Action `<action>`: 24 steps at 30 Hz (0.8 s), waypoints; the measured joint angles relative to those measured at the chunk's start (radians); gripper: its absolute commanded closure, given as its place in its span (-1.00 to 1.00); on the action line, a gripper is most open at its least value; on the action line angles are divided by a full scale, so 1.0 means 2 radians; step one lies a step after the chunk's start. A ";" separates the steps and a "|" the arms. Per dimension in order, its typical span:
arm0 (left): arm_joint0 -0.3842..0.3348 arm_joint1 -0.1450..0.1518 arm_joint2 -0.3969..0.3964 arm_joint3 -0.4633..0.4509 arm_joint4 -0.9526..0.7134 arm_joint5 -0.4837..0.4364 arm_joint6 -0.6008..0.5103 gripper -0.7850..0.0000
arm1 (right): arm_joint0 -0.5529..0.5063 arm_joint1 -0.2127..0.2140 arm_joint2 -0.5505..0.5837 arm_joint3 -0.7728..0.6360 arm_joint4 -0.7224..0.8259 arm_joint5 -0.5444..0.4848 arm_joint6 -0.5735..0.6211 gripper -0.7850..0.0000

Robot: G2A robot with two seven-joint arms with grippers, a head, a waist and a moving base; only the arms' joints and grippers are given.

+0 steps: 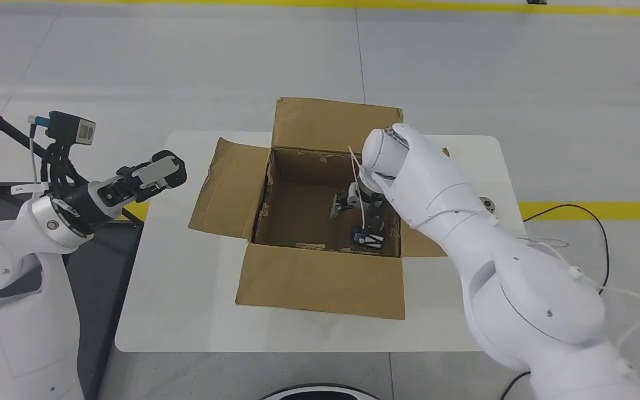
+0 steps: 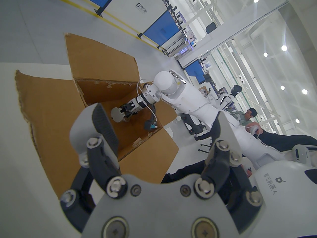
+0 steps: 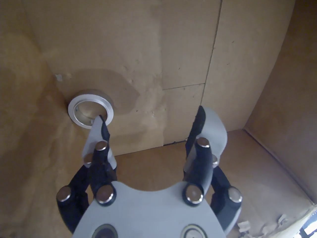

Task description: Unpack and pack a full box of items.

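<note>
A white table is standing on a pale grey floor crossed by a yellow line, and in the left wrist view blue wall panels and bright ceiling lights are showing in the hall behind. An open brown cardboard box is sitting in the middle of the table with all four flaps folded outward. Inside it, a silver metal ring is lying flat on the cardboard floor, just beside the foot of one wall. Its round opening is facing straight up, so its axis is standing upright and it is pointing no particular way across the floor. The right gripper is reaching down into the box with its fingers spread wide and gripping nothing. One fingertip is hanging over the ring's opening, and whether it is touching the metal I cannot tell; the other is hanging over bare cardboard well to the side. The left gripper is hovering off the table's left edge, aimed toward the box, its fingers spread apart and empty.
</note>
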 measured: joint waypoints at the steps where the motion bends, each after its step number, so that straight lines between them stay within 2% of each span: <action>1: 0.000 0.000 0.000 0.000 0.000 0.000 0.000 -1.00 | 0.000 0.000 0.000 -0.001 0.000 0.000 -0.001 -0.99; 14: 0.000 0.000 0.000 0.000 0.000 0.000 0.000 -1.00 | -0.011 -0.001 0.000 0.004 0.000 -0.004 0.011 -0.99; 24: 0.000 0.000 0.000 0.000 0.000 0.000 0.000 -1.00 | -0.015 -0.003 0.000 0.007 0.000 -0.006 0.023 -0.81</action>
